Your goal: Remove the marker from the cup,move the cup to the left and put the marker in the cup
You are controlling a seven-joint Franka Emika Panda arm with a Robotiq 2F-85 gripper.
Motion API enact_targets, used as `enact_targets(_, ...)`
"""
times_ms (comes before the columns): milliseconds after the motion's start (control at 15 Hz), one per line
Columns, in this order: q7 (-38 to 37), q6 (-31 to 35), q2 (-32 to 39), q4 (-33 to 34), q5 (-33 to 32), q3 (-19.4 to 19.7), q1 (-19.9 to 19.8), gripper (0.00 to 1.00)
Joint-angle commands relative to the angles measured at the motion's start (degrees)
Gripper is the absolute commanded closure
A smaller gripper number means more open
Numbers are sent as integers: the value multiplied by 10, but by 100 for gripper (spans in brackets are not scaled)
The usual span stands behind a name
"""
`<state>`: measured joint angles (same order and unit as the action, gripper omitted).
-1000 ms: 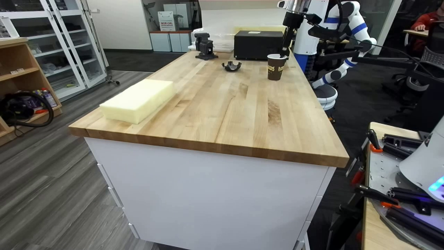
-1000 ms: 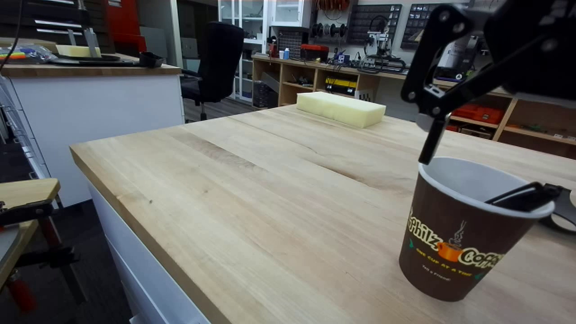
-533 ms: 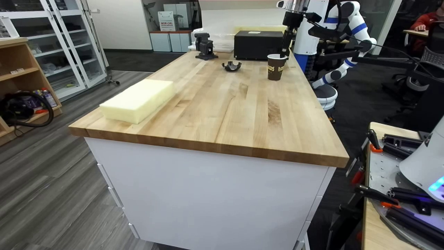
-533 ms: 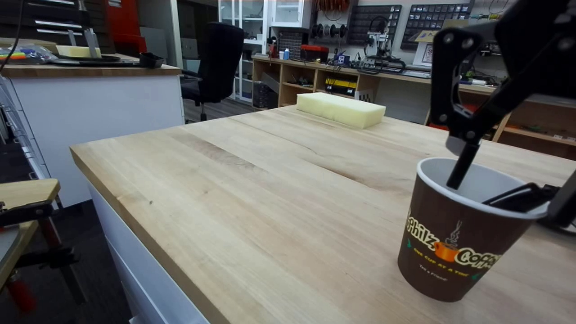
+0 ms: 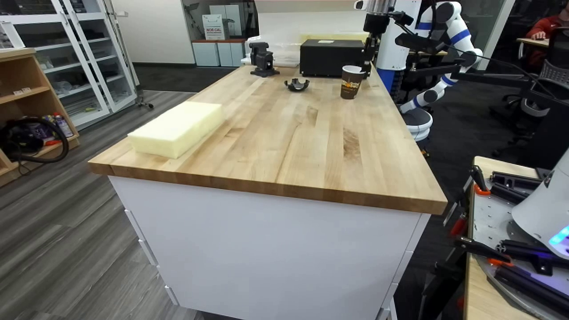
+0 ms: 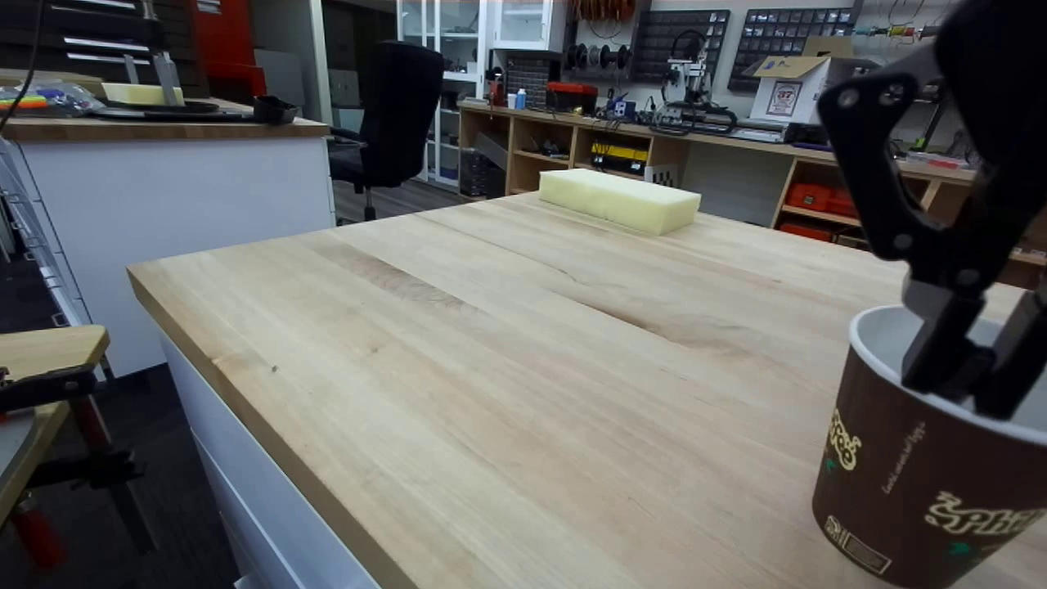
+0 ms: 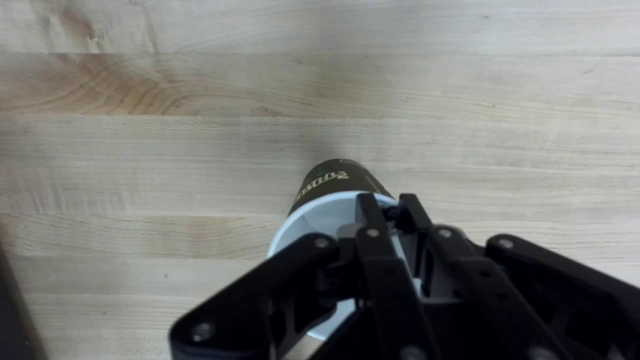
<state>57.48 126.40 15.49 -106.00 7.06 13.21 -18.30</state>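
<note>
Black pincer (image 7: 387, 199): we are seeing it gripping one dark marker (image 6: 972, 370) at the rim of one brown printed paper cup (image 6: 908, 458); pale foam block (image 6: 619, 201): lying well apart on the butcher-block surface (image 6: 491, 384)

1. Wide room to pass over the table (image 6: 491, 368), between the cup (image 6: 924, 478) and the foam block (image 6: 613, 200), in both exterior views.
2. Is blocked beyond the cup by the black box (image 5: 331, 58), in an exterior view.
3. Leaves a gap between that box and the dark stand (image 5: 263, 61).
4. Narrower strip of table between the low curved piece (image 5: 296, 86) and the cup.
5. Is crowded at the cup's mouth by the gripper (image 7: 388, 202); roomier left of the fingers (image 7: 371, 215), in the wrist view.
6. Only a slim gap between those fingers, with something dark (image 7: 393, 214) there, too blurred to name.
</note>
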Motion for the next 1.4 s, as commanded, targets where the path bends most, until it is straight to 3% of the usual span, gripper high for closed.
enact_targets(0,-22,-21,7,20,-22,-5,-5,97)
enact_targets(1333,-27,-18,-45,40,-101,-18,18,97)
